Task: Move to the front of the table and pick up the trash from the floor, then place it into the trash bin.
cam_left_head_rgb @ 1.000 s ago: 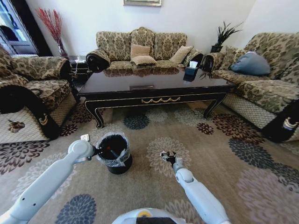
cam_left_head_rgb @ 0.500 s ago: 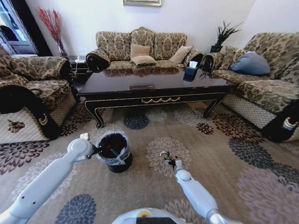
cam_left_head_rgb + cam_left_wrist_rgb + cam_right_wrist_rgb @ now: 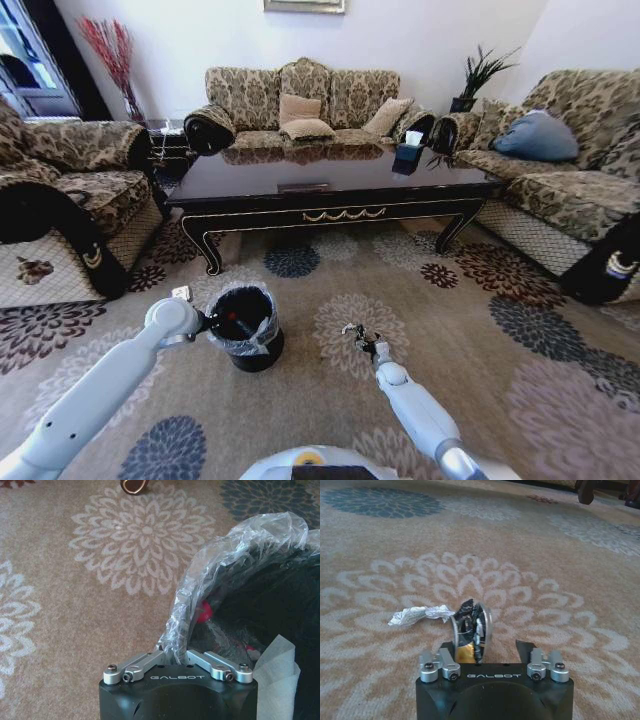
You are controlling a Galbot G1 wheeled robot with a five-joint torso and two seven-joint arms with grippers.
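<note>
I am closing my right claw point(image 3: 470, 630) on a scrap of trash point(image 3: 417, 615) low over the carpet, beside the bin point(image 3: 245, 330). My left claw point(image 3: 175, 665) is gripping the bin's bag rim, so next I judge I need to carry the scrap over the bin's mouth; the table point(image 3: 330, 185) stands beyond.

I see a glossy black table point(image 3: 330, 175), black trash bin point(image 3: 248, 325) with clear liner, beige floral carpet point(image 3: 330, 400), silvery crumpled trash point(image 3: 422, 614)

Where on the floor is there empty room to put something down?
The carpet is bare between the right gripper and the right-hand sofa. Another free strip lies between the table and the trash bin. It is crowded at the bin, where the left gripper holds the rim.
</note>
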